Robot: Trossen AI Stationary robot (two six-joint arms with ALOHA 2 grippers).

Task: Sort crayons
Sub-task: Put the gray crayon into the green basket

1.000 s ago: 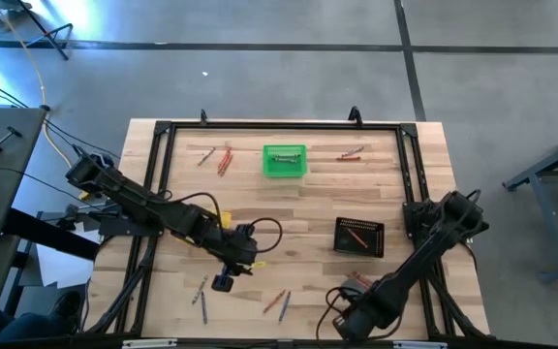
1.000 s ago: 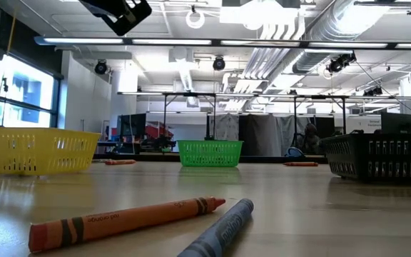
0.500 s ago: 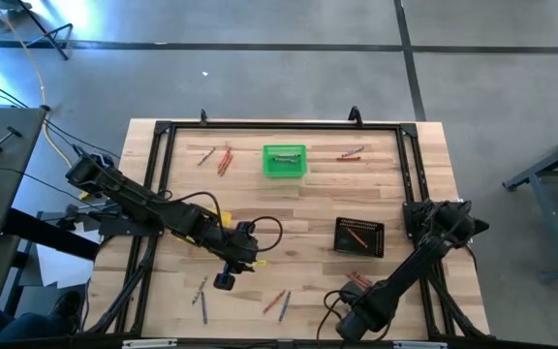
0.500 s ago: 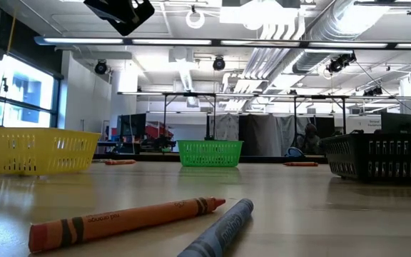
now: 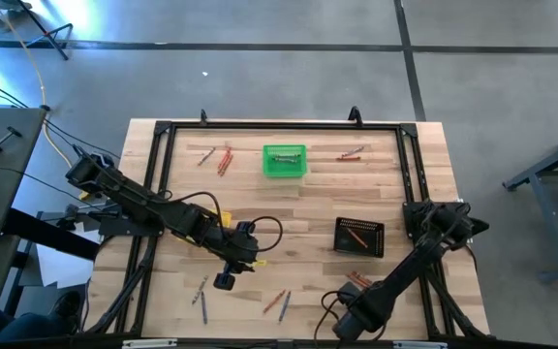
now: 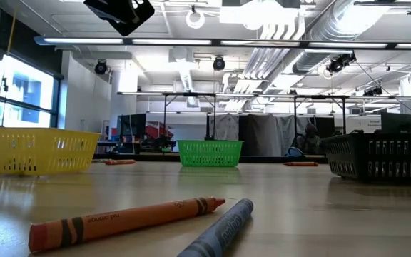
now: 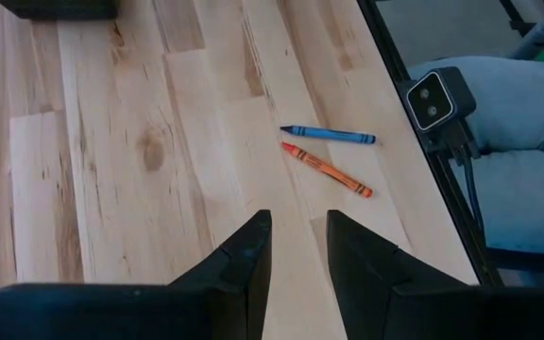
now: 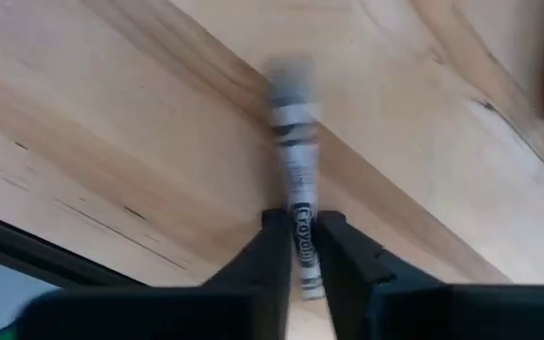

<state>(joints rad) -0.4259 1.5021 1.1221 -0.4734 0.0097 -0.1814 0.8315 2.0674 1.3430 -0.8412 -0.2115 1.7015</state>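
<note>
Though under way, nowhere near finished by the look of it. Nearest, at five o'clock: right gripper [image 5: 349, 316] clamped narrow on a grey crayon [image 8: 296, 203] lying on the table [image 5: 308, 208], orange crayons [image 5: 358, 279] just beside. At six, an orange-and-blue pair [image 5: 279, 302]; at seven, a loose grey stick [image 5: 201, 291]. Between these, left gripper [image 5: 224, 281] hovering, fingers a narrow gap apart, holding nothing. At four, black basket [image 5: 338, 236] with one orange crayon [image 5: 356, 235] inside. Farthest, at twelve, green basket [image 5: 268, 163] holding a few; one loose cluster [image 5: 216, 155] at eleven, another bunch [image 5: 352, 152] at one, both uncollected.
</note>
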